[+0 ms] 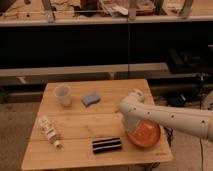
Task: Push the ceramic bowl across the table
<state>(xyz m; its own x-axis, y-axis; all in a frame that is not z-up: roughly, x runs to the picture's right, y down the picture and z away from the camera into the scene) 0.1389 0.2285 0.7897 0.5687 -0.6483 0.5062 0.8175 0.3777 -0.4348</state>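
Observation:
The orange-red ceramic bowl (146, 135) sits on the light wooden slatted table (100, 121), near its front right corner. My white arm reaches in from the right and bends down over the bowl. My gripper (131, 126) points down at the bowl's left rim, at or inside the bowl. The wrist hides the gripper's tip and part of the bowl's left side.
A translucent white cup (62, 95) stands at the back left with a blue sponge (90, 99) beside it. A small bottle (48, 131) lies at the left front. A black striped block (107, 145) lies at the front, just left of the bowl. Dark shelving stands behind the table.

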